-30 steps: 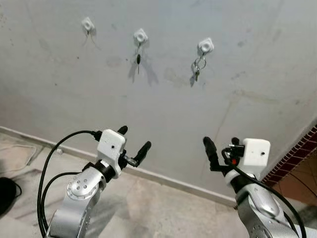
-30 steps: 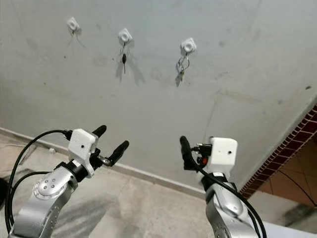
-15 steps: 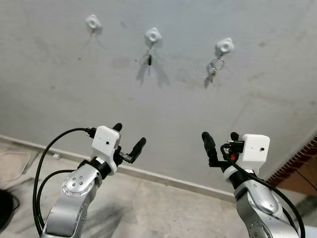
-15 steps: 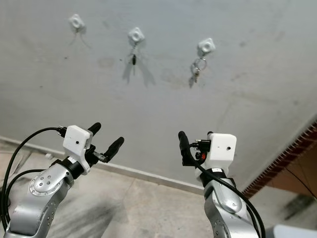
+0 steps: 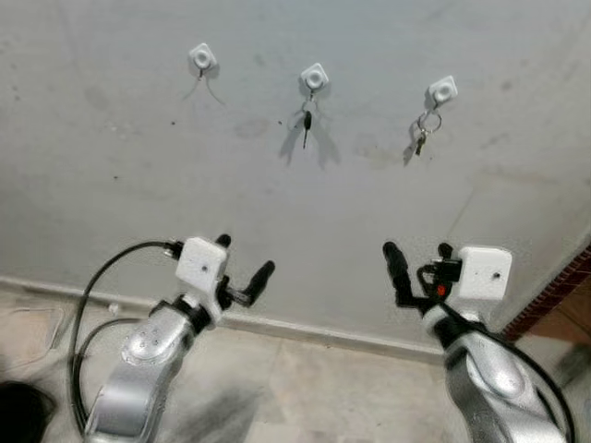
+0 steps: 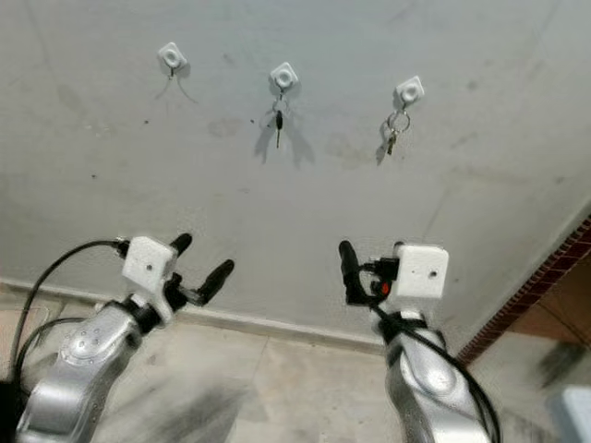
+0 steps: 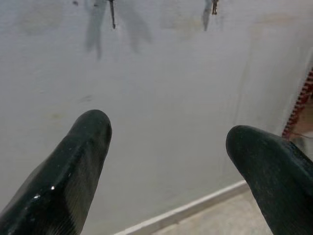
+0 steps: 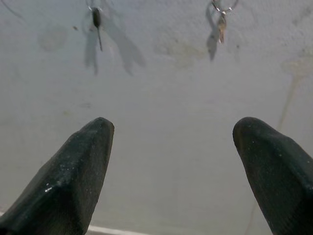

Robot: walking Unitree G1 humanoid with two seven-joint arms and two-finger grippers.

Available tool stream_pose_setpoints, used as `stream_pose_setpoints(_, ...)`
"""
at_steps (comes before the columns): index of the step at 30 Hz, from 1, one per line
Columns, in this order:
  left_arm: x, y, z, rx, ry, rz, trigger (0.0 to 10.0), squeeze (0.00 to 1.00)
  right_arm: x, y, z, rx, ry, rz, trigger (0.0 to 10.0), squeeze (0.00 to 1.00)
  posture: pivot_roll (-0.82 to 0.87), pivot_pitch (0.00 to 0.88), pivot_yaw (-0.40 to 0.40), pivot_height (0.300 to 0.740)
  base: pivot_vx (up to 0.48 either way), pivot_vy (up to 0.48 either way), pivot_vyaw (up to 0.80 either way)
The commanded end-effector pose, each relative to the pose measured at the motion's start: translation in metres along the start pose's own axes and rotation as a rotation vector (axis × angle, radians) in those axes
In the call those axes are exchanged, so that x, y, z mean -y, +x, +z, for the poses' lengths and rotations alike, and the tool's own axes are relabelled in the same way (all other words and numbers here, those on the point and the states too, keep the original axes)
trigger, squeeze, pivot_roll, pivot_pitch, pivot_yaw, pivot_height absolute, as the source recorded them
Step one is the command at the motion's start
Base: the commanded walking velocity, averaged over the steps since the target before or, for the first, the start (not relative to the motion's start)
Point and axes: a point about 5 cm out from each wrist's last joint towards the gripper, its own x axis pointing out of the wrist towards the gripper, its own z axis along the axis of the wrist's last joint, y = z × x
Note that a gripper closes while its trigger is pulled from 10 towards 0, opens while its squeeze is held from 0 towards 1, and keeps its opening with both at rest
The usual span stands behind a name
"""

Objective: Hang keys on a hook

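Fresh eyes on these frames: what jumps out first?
Three white hooks in a row high on the grey wall: the left hook bare, the middle hook with a dark key, the right hook with a key ring. Below, the left gripper and right gripper are raised, open and empty.

we see three hooks in a row on the wall [image 5: 111, 185], across the top of the frame: left hook [image 5: 201, 58], middle hook [image 5: 314, 76] with a key [image 5: 307, 120] hanging below it, right hook [image 5: 441, 90] with keys [image 5: 421, 137] below. the floor [image 5: 314, 388] lies along the bottom.
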Motion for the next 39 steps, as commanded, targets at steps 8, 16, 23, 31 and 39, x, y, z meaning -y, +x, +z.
stream_pose_setpoints(8,-0.0087,0.0002,0.0057,0.024,0.044,0.024,10.0,0.00,-0.0066,-0.0001,0.0053,0.029,0.001,0.005,10.0,0.00,0.04,0.000,-0.047,0.740,0.000,0.180,0.00)
stream_pose_setpoints(16,-0.0102,0.0050,0.0078,0.040,0.050,0.046,10.0,0.00,-0.0030,0.0048,0.0074,0.025,-0.019,-0.006,10.0,0.00,0.04,0.000,-0.053,0.740,0.000,0.000,-0.68)
stream_pose_setpoints(23,-0.0124,0.0054,0.0075,0.039,0.038,0.056,10.0,0.00,-0.0039,0.0062,0.0078,0.028,-0.027,-0.007,10.0,0.00,0.04,0.000,-0.055,0.740,0.000,0.000,-0.77)
stream_pose_setpoints(31,-0.0111,0.0080,0.0084,0.044,0.039,0.033,10.0,0.00,-0.0032,0.0079,0.0084,0.028,-0.037,-0.012,10.0,0.00,0.04,0.000,-0.056,0.740,0.000,0.000,-0.77)
stream_pose_setpoints(39,-0.0113,0.0079,0.0084,0.044,0.034,0.031,10.0,0.00,-0.0040,0.0079,0.0063,0.022,-0.039,-0.012,10.0,0.00,0.04,0.000,-0.055,0.740,0.000,0.000,-0.77)
